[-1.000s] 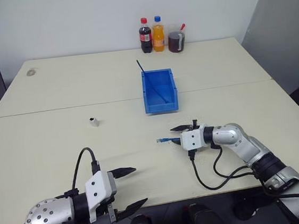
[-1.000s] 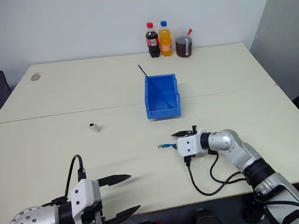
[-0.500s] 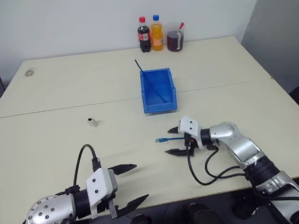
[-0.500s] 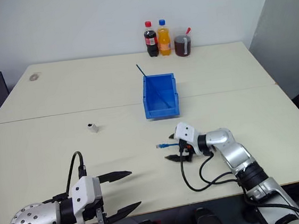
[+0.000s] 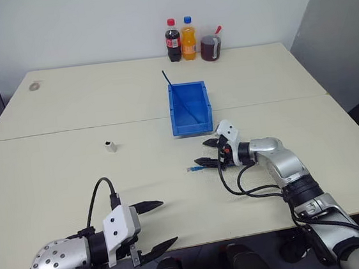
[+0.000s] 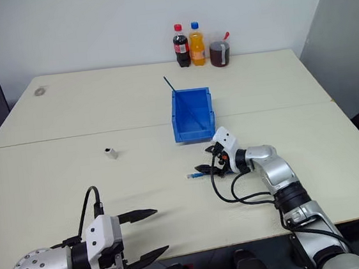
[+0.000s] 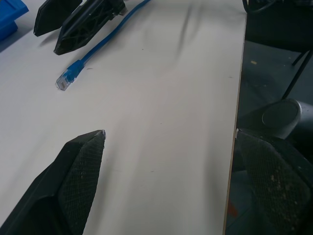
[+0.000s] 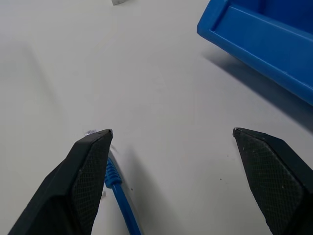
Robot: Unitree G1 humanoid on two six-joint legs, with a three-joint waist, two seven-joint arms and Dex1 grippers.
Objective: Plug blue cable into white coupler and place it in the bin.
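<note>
the right gripper (image 5: 212, 153) stands with its jaws wide apart and grips nothing. the blue cable (image 7: 100, 44) lies flat on the table (image 5: 69, 120), running back under this gripper toward the wrist. its clear plug (image 7: 62, 82) rests just ahead of the gripper's nearer finger; in the right wrist view the moulded boot behind the plug sits against the inner edge of that finger, but nothing clamps it. the bin (image 5: 190, 109) stands just beyond the far finger, apart from it, open side up. the white coupler (image 5: 111, 146) sits well away from the right gripper, across the table toward the robot's left, upright and untouched.

the left gripper (image 5: 154, 226) is fully spread and empty, low over the near table edge, well apart from the cable, the coupler and the bin.

handling judgement: the cable appears light, thin and limp. the free length will likely sag and trail when lifted, so a hold far behind the plug gives poor control of the tip. take hold on the boot directly behind the clear plug, leaving the plug nose clear for the socket. the plug looks like brittle plastic; keep the pads off it. the coupler appears small, light and smooth, so it may slide when pushed. hold it by its side walls with the left gripper, socket left unobstructed, before insertion.
</note>
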